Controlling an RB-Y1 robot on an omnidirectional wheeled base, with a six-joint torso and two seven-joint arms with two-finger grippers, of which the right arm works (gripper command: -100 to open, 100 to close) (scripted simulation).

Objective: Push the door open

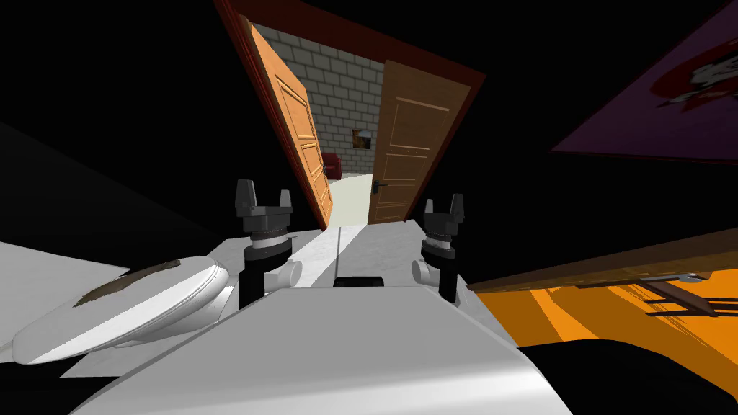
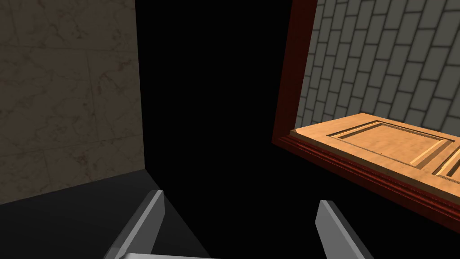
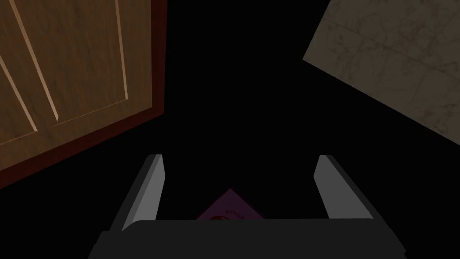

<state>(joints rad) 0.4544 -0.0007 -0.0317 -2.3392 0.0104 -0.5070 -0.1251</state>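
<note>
Ahead in the head view stands a doorway with a dark red frame (image 1: 238, 57) and two panelled wooden leaves. The left leaf (image 1: 299, 130) is swung away, edge toward me; the right leaf (image 1: 407, 155), with a dark handle (image 1: 380, 186), stands across the right half. Between them a gap shows pale floor and a grey brick wall (image 1: 346, 79). My left gripper (image 1: 263, 198) is open, short of the left leaf (image 2: 386, 144). My right gripper (image 1: 443, 205) is open, well short of the right leaf (image 3: 67, 76). Neither touches a door.
A white toilet (image 1: 122, 306) sits close at my left. An orange surface with a wooden edge (image 1: 620, 310) lies close at my right, and a purple picture (image 1: 670, 94) hangs above it. A red chair (image 1: 332, 165) stands beyond the doorway. Black areas flank the frame.
</note>
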